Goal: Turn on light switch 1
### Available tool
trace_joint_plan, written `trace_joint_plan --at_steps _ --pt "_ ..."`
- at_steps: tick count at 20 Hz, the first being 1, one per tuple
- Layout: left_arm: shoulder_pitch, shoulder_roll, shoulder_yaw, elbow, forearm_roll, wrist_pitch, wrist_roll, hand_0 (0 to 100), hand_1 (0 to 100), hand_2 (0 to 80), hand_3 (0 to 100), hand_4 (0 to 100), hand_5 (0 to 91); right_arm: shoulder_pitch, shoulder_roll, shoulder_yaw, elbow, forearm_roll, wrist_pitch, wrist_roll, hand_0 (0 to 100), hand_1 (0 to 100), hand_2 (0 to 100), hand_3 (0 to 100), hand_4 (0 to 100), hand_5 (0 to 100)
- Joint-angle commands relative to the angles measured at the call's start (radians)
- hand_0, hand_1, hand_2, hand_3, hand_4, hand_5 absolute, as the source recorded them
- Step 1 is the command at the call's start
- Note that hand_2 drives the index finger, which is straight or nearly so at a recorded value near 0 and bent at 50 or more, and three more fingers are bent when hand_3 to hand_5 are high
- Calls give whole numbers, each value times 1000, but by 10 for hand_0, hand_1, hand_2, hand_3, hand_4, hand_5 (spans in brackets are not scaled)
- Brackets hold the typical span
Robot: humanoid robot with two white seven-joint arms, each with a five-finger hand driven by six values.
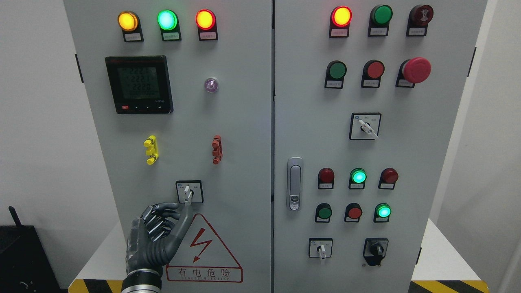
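A small rotary selector switch [188,192] with a white lever sits low on the left cabinet door [244,122], its lever standing roughly upright. My left hand [173,212] comes up from the bottom left, just below and left of that switch. Its fingers [156,219] are curled into the palm, while one long digit stretches up and right until its tip reaches the lever's lower end. I cannot see whether the tip presses on the lever. Nothing is held in the hand. The right arm does not show.
Above the switch are a yellow clip [151,149], a red clip [217,149], a digital meter [139,84] and three lit lamps. A red hazard triangle [203,252] lies below. The right door [407,154] carries more buttons, selector switches, a red emergency stop [416,70] and a door latch [294,184].
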State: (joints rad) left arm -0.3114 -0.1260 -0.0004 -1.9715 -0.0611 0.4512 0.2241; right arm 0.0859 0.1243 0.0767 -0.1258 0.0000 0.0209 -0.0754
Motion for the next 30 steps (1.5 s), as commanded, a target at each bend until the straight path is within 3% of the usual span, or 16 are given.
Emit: trace_joint_plan --at_steps 1,16,30 --pt "-12 0 -4 0 0 6 0 131 742 498 715 819 739 0 0 0 0 -25 1 0 0 0 0 0 0 0" --pt "-38 0 -6 0 -3 78 0 141 744 517 759 838 758 0 0 0 0 -25 1 0 0 0 0 0 0 0" --pt "-40 0 -9 0 -26 84 0 157 751 544 805 864 787 0 0 0 0 -25 1 0 0 0 0 0 0 0"
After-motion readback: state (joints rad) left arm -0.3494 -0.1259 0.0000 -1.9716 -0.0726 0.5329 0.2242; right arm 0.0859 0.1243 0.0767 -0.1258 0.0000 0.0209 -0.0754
